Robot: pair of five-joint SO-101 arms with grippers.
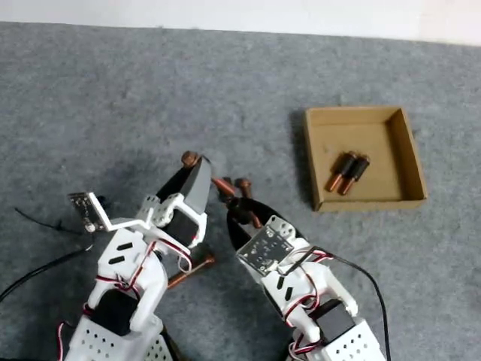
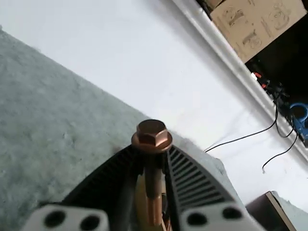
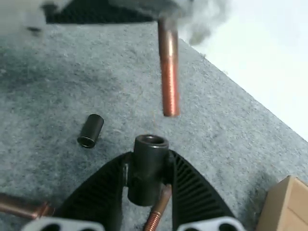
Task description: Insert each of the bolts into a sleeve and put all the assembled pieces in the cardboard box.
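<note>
left gripper [image 2: 153, 155] clamped on bolt [image 2: 152, 136], right gripper [image 3: 150, 161] clamped on sleeve [image 3: 148, 171], assembled pieces [image 1: 346, 173] in cardboard box [image 1: 353, 112]

A grey, felt-like mat [image 1: 135, 83] covered the worktop, its nap coarse and faintly mottled. Along the far side of the high view, a pale white band [image 1: 225, 13] ran beyond the mat. In the left wrist view the mat ended in a fairly straight edge against a broad white surface [image 2: 120, 53], bounded farther off by a white rail [image 2: 219, 45]. Past that rail the room was dark. A printed cardboard carton [image 2: 257, 21] stood there, thin black cables [image 2: 240, 138] trailed across the white, and a blue object [image 2: 299, 113] sat by them. In the right wrist view the same white lay beyond the mat. The light was soft and even.
</note>
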